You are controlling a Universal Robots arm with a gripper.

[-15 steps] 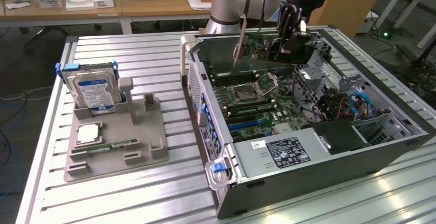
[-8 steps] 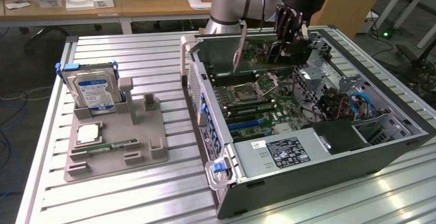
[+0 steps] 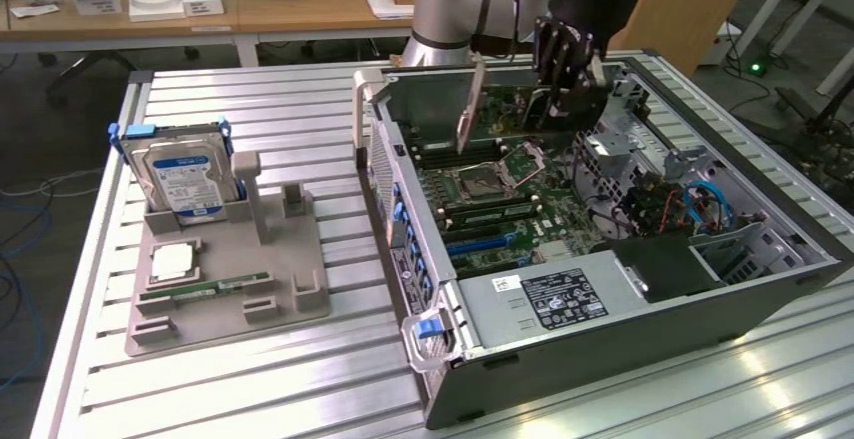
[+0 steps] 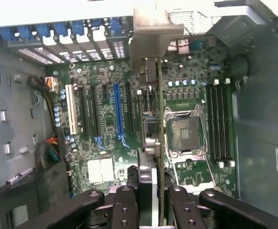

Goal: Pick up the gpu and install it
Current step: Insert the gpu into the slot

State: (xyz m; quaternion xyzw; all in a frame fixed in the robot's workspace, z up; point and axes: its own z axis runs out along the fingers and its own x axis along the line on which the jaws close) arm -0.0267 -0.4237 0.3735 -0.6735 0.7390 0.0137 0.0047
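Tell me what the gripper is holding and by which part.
The gripper holds the gpu, its fingers pinching the card's upper edge, one on each flat face. The metal bracket end hangs free over the open computer case.

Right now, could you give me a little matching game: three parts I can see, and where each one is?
Things:
1. gpu
2. hard drive
3. memory stick

Places:
A. lying flat in the grey tray
B. clamped in the gripper above the motherboard
C. standing upright in the tray

Pairs: 1-B, 2-C, 3-A
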